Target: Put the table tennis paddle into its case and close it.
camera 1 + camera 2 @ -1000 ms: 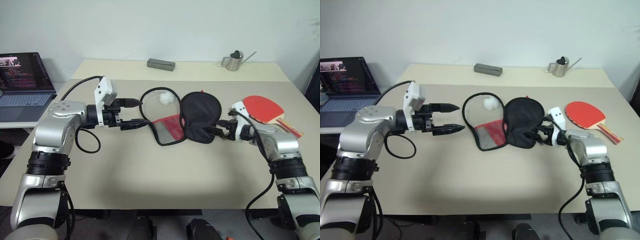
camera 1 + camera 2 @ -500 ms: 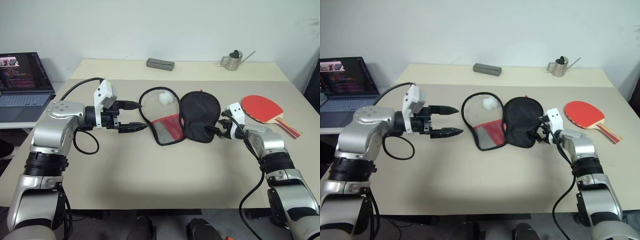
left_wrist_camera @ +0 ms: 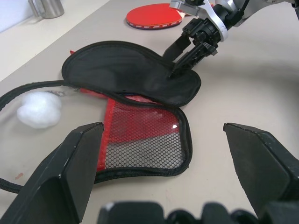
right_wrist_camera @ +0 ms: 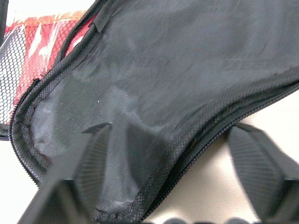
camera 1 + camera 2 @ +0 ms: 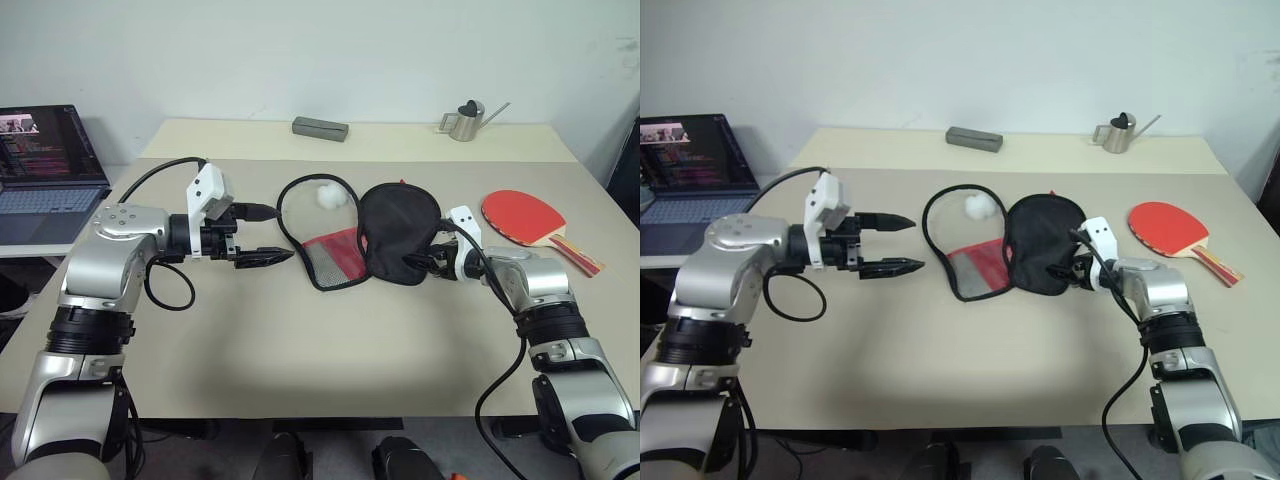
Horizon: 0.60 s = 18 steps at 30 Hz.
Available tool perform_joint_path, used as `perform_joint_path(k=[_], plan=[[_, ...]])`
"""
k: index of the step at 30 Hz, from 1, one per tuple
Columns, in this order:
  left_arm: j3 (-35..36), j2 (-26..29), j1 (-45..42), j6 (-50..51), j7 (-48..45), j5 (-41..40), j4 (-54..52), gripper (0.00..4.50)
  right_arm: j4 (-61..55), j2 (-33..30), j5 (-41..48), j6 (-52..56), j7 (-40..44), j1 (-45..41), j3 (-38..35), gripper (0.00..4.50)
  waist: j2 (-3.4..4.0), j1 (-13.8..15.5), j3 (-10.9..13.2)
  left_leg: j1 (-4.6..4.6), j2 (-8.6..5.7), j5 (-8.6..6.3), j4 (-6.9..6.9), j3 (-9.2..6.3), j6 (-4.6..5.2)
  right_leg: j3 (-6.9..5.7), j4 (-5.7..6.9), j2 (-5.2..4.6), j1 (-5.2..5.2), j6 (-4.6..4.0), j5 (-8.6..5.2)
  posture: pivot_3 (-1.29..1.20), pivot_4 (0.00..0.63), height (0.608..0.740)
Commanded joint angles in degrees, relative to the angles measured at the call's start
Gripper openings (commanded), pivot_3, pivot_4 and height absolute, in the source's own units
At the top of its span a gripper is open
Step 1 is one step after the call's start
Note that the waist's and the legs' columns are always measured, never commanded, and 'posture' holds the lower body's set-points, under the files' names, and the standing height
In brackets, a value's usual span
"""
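jaws of the right gripper [image 3: 184, 58], wide a second ago, are now narrowing over the near edge of the case [image 5: 400, 230], grip not yet sure; left gripper [image 5: 902, 243] hangs wide open, empty. paddle [image 5: 527, 216] waits on the table beyond, and the case is already open.

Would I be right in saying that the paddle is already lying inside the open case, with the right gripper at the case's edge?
Not quite: the paddle lies on the table beside the open case, not inside it, as the left eye view shows. The right gripper is indeed at the case's edge.
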Motion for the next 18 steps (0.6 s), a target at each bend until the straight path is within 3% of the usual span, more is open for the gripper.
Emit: perform_joint_path(k=[1,8,18], plan=[[0.6,1.5,1.0,-1.4,-0.6,0.7,-1.9,4.5,-0.5,0.5,-1.0,-1.4,-0.5,-0.6,0.4,2.39,0.0,0.0,0.0,0.0,0.0,0.0,0.0,0.0,0.0,0.0,0.0,0.01,-0.01,0.0,0.0,0.0,0.15,0.74],[0.8,2.2,6.7,1.9,-0.9,-1.4,-9.8,4.5,1.0,-0.5,-2.6,-3.2,-0.8,-1.1,0.0,0.09,0.0,0.0,0.0,-0.01,0.04,0.0,-0.01,0.0,0.0,0.02,0.0,0.0,-0.01,-0.01,-0.01,0.0,0.15,0.74],[1.5,1.3,5.2,8.1,0.7,-6.1,-16.2,4.5,-5.5,-6.4,-1.3,2.3,2.8,3.2,-0.5,0.04,0.0,0.3,0.0,-0.01,0.02,0.01,0.01,-0.01,0.0,0.01,0.0,-0.01,0.0,-0.01,-0.01,0.0,0.15,0.74]])
